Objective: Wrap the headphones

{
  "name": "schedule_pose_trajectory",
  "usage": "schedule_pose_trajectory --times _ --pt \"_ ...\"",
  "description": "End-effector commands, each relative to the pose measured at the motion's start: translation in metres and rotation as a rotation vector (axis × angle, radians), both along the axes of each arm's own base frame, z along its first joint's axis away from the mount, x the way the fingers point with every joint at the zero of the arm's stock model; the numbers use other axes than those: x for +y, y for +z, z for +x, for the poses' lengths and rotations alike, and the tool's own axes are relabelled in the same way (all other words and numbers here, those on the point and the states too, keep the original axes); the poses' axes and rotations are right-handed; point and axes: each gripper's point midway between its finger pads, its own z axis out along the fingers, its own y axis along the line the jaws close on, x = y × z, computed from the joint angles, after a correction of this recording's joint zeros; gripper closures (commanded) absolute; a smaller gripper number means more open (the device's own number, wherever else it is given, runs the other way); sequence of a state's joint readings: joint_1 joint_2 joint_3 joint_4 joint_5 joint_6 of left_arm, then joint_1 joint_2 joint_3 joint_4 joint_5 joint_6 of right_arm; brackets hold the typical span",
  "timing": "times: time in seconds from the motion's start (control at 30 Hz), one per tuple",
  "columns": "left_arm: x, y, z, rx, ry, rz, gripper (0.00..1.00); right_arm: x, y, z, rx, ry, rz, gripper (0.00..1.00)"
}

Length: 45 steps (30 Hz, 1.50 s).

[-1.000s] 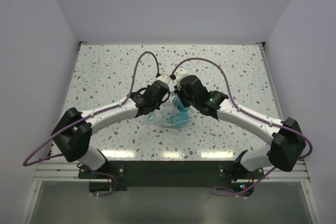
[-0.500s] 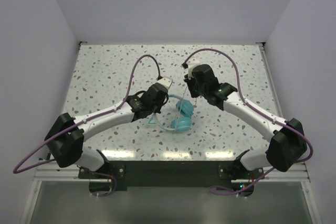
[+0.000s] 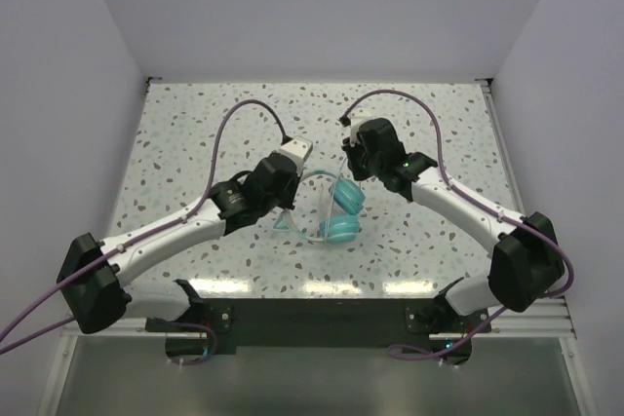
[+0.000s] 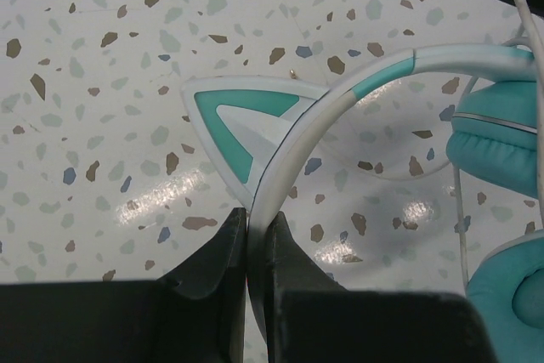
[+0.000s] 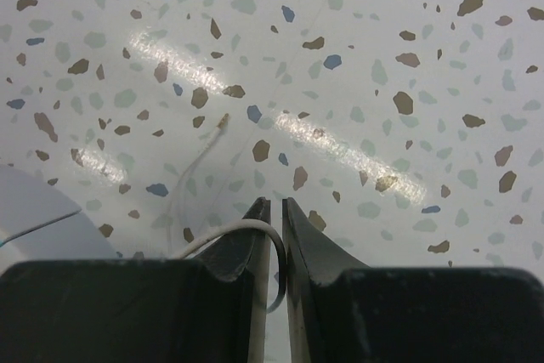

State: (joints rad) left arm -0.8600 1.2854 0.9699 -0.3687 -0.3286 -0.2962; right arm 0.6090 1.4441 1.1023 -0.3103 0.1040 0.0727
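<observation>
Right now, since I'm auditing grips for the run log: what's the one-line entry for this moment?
left hand: shut on headband | right hand: shut on cable | headphones: between both hands | wrap: not yet done

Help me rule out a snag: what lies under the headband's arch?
Speckled table and a stretch of the thin cable show under the headband. The left gripper, shut on the band, covers whatever lies beneath its lower end.

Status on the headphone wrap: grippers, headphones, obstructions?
Left gripper shut on headband. Right gripper shut on cable. Headphones between the arms. Nothing seen blocking.
</observation>
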Motion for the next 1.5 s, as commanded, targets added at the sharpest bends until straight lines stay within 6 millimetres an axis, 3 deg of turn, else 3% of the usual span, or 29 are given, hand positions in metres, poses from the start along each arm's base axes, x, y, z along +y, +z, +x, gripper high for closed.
schedule_pose_trajectory --times 0.0,0.27,0.3,0.5,0.7,1.03,1.47 --pt "-0.013 0.043 -0.002 -0.057 -0.013 -0.142 1.00 0.006 0.018 0.011 -0.049 -0.008 0.108 0.85" --pt "-0.002 0.108 -0.006 -0.136 0.036 -0.272 1.00 0.036 0.018 0.000 -0.053 0.112 0.298 0.84" --pt "0.000 0.122 -0.008 -0.155 0.036 -0.297 1.00 0.044 0.028 0.000 -0.075 0.135 0.353 0.84" --pt "0.010 0.152 -0.011 -0.183 0.074 -0.349 1.00 0.068 0.036 -0.007 -0.074 0.206 0.521 0.83" --pt "0.015 0.174 -0.008 -0.209 0.116 -0.380 1.00 0.086 0.035 -0.001 -0.047 0.208 0.638 0.82" --pt "0.029 0.205 -0.004 -0.248 0.217 -0.447 1.00 0.092 0.002 0.005 0.003 0.156 0.701 0.82" --pt "0.045 0.216 0.003 -0.284 0.344 -0.500 1.00 0.098 -0.035 -0.004 0.089 0.129 0.786 0.82"
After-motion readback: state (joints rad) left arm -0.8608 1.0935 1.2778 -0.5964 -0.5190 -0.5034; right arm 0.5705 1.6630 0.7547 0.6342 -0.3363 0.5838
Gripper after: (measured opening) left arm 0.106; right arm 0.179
